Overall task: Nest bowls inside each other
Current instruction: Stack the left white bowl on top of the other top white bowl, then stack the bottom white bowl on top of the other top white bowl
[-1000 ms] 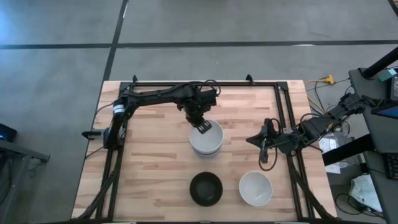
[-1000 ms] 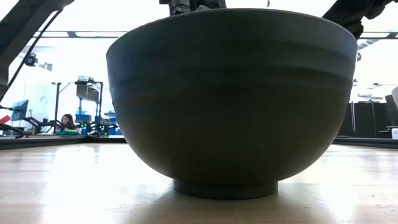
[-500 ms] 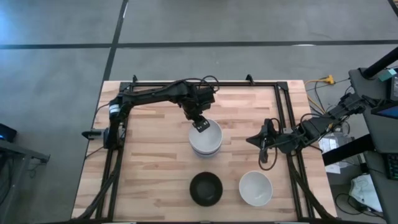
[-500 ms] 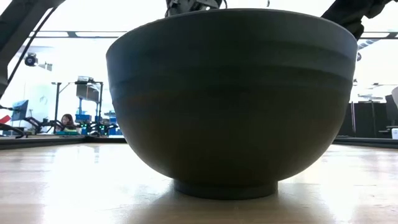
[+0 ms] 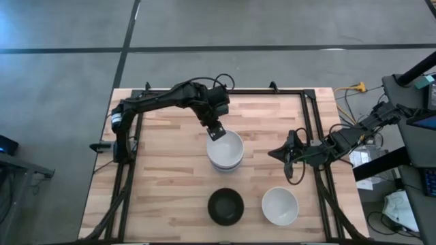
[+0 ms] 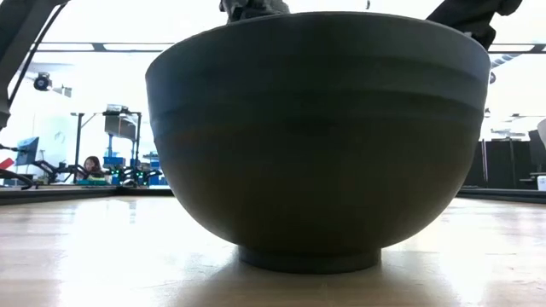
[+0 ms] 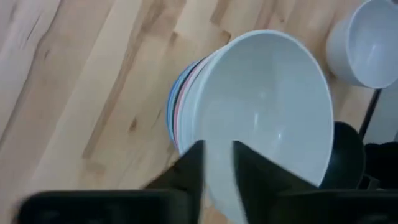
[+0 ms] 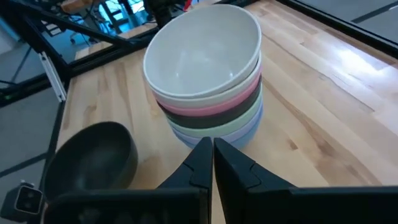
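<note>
1. The step in hand looks like leaving the stack of smooth round nested bowls (image 5: 225,151), white on top with pink, black, mint green and lavender rims showing beneath, and going for the next loose bowl. To do it well, the left gripper (image 5: 215,131) should rise straight off the stack's far-left rim so the top bowl is not tipped.
2. The stack stands mid-table on the pale wooden table (image 5: 163,190). Nearer the front edge sit the loose black round bowl (image 5: 225,205) and, to its right, the loose white round bowl (image 5: 280,205); both are well apart from the stack.
3. The left arm reaches from the far-left corner, wrist angled down, its gripper just above the stack's far-left rim. Its fingers (image 7: 189,165) stand slightly parted and hold nothing.
4. The right gripper (image 5: 289,165) waits near the table's right edge, pointing towards the stack; its fingers (image 8: 200,163) are pressed together, empty.
</note>
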Available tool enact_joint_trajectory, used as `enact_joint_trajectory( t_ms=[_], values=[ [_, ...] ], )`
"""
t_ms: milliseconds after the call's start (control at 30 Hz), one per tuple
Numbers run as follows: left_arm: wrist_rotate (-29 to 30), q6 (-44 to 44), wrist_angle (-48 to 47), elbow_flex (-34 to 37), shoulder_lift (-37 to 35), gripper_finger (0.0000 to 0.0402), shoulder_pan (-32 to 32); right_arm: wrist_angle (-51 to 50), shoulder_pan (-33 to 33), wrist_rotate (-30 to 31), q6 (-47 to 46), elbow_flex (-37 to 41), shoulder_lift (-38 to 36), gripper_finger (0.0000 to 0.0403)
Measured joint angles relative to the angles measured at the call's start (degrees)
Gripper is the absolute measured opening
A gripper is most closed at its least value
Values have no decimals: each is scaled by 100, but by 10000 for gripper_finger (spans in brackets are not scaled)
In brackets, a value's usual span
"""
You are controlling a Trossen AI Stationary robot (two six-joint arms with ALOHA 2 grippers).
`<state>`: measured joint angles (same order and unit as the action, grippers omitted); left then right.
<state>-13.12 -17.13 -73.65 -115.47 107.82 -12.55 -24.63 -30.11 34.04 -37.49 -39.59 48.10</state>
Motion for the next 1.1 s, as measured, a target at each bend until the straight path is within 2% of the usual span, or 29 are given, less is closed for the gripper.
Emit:
enact_joint_trajectory(
  t_ms=[67,100,367,600,767,900,1033,1100],
  values=[
    [-37,94,0,60,-12,19,-50,21,0,0,-57,-1,0,9],
    [-40,111,-22,104,-12,12,-71,14,0,0,-124,-2,0,9],
    [-186,256,61,633,-8,1,-122,28,0,0,-279,-7,0,9],
    [1,298,106,633,-129,0,-134,123,2,-121,-280,-24,0,9],
    [154,488,55,637,-637,0,-110,90,0,-1416,-297,-1,5,9],
    [162,838,-40,731,-1089,0,145,29,4,-2096,-487,31,157,21],
    [164,1037,-32,1147,-1709,0,563,-529,-2,-3027,-579,25,476,69],
    [164,1045,-28,1469,-2016,0,790,-789,-2,-3303,-519,-8,711,103]
  ],
)
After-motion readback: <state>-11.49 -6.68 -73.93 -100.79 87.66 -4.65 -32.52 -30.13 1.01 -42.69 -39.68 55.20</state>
